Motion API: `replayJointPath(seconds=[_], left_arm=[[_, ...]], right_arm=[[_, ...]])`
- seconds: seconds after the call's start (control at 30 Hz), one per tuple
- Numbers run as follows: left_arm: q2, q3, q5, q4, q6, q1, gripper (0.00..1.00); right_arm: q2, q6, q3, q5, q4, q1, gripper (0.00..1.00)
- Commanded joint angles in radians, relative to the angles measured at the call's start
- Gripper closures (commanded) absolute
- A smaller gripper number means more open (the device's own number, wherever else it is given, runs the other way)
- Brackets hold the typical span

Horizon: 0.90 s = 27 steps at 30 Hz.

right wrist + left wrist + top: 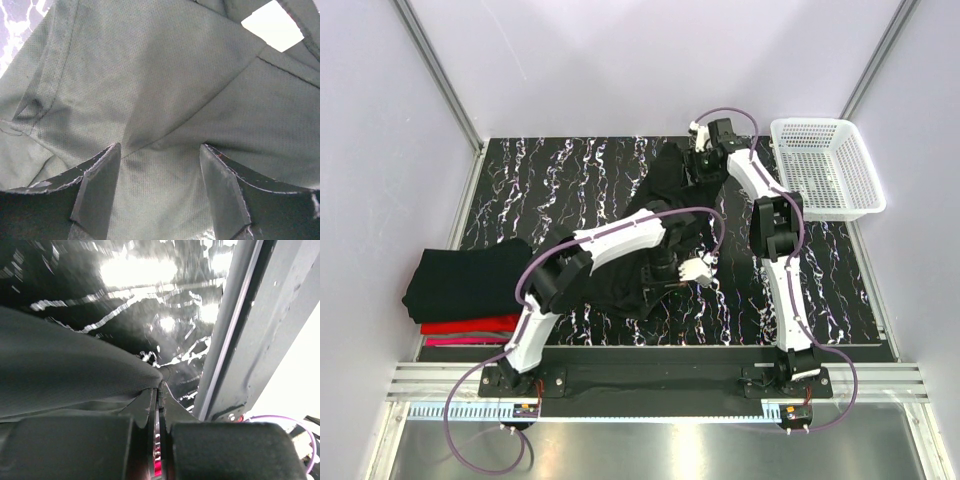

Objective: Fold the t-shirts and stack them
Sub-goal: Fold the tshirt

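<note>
a black t-shirt point(665, 185) lies rumpled in the middle of the desk point(550, 170). the left claw point(698, 268) is clamped on its near right edge. the right claw point(705, 160), fingers apart, hangs over its far end by the white neck label point(272, 25). a folded stack point(465, 280) sits at the left edge, black over red over pink.

Worktop point(560, 170): black, white-veined (glossy, glare spots visible). Walls point(380, 130): pale lilac, plain. Metal corner posts point(438, 70). Aluminium rail point(890, 381) along near edge.
</note>
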Motion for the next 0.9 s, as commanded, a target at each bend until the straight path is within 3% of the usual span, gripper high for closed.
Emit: replayJointPath(seconds=[0.0, 0.17, 0.37, 0.87], left_arm=[[0.002, 0.083, 0.037, -0.164, -0.019, -0.009, 0.99], [0.031, 0.141, 0.069, -0.169, -0.039, -0.016, 0.99], [0.062, 0.158, 0.081, -0.164, -0.034, -0.030, 0.99], [0.148, 0.216, 0.141, -0.097, -0.079, -0.085, 0.98]], right_arm=[[-0.186, -0.027, -0.009, 0.045, 0.019, -0.007, 0.28], [-0.360, 0.007, -0.211, 0.010, 0.018, -0.029, 0.28], [-0.375, 0.016, -0.369, -0.027, 0.019, -0.030, 0.29], [-0.179, 0.030, -0.253, -0.045, -0.001, -0.044, 0.29]])
